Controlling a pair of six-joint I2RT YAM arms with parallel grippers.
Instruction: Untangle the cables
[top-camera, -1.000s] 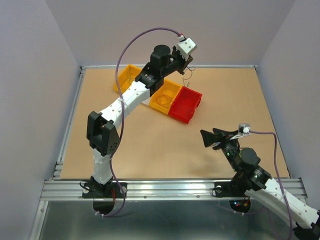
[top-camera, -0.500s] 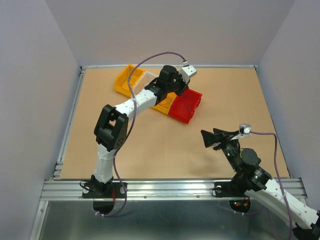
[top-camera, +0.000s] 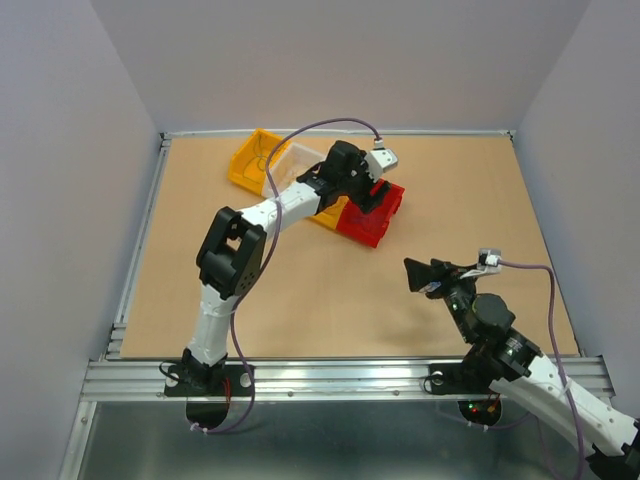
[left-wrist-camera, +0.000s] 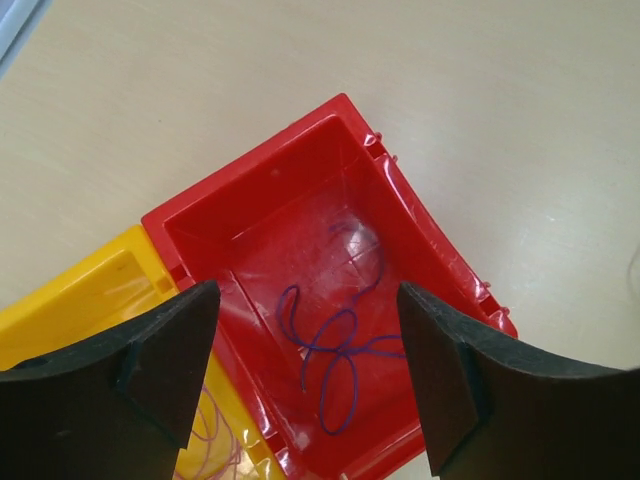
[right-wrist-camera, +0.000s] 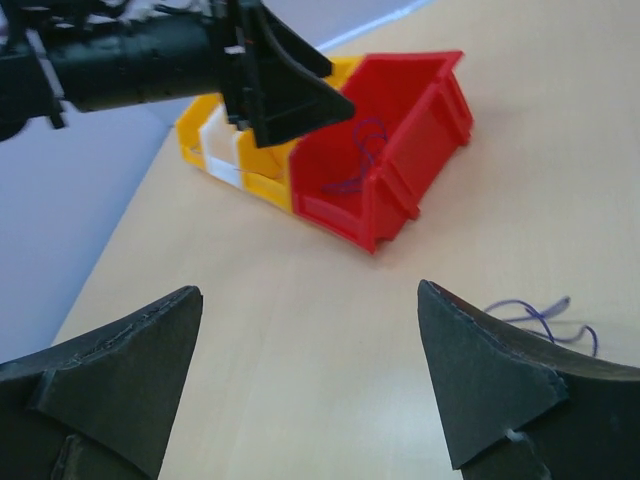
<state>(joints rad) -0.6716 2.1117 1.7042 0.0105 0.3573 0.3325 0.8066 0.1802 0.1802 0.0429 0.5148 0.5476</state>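
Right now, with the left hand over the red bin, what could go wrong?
The open left hand hangs over the red bin; its broad fingers could catch a wall and shove it against the yellow bin. The purple wire lies on the bin floor, so a pinch might miss it. A loose wire lies on the table by the right hand, which could sweep it away.

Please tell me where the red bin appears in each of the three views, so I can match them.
Top external: red bin, above centre.
Left wrist: red bin fills the centre.
Right wrist: red bin, upper middle.
Shared landmark: the yellow bin beside it.
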